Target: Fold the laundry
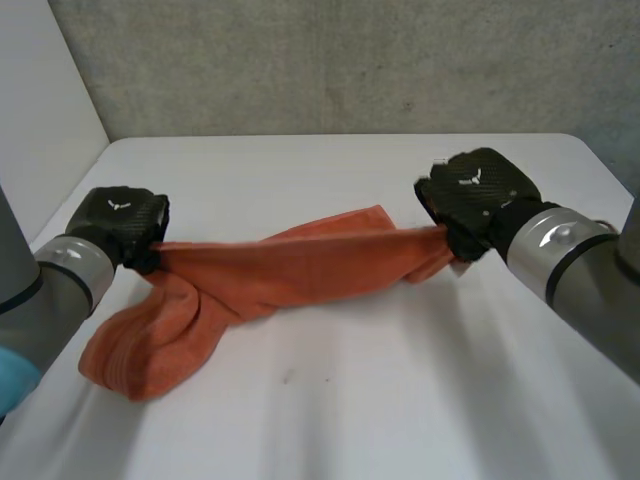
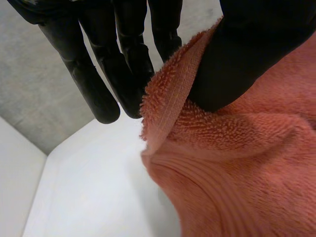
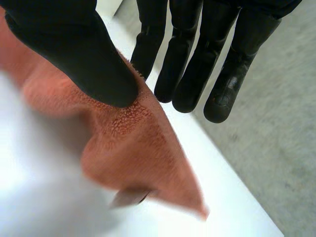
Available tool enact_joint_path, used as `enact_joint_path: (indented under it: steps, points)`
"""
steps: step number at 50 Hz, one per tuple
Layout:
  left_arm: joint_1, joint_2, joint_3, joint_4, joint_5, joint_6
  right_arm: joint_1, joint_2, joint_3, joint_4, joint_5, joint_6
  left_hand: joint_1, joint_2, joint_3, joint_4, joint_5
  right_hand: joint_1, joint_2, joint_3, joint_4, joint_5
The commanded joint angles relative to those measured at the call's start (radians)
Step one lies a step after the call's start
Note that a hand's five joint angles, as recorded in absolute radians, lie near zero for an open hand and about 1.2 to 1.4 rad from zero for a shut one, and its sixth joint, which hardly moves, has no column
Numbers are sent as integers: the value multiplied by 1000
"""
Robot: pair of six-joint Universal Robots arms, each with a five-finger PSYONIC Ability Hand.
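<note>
Orange towel (image 1: 290,265) pulled taut btw left hand (image 1: 120,225) & right hand (image 1: 475,195), each pinching one end w/ thumb against near-straight fingers, slack bunched on white table (image 1: 380,400) near the left hand; prob. the spreading-out step, next it needs laying flat.

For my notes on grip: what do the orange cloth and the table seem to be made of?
The orange cloth looks like terry towelling, probably cotton: short loops cover its face, with a flat ribbed band near the edge. The table looks like smooth white board, perhaps laminate; no grain shows.
</note>
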Motion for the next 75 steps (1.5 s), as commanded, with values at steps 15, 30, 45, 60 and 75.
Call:
enact_joint_path:
  steps: [15,30,45,60,75]
  points:
    - [-30,-309,419,17,-8,179,6,473,-618,17,142,-133,260,198,204,200,261,423,221,215,208,236]
    - [-53,-108,503,642,-65,167,-9,156,-566,-568,119,123,260,198,204,200,261,423,221,215,208,236]
    - [-64,-165,-20,549,-62,168,-39,227,-50,-389,24,117,260,198,204,200,261,423,221,215,208,236]
    - [-56,-277,-129,461,-63,171,-55,366,59,-281,21,51,74,11,17,13,74,423,221,215,208,236]
    - [31,-225,-158,392,-22,170,-52,221,123,-296,-23,118,-702,-765,-758,-762,-702,423,221,215,208,236]
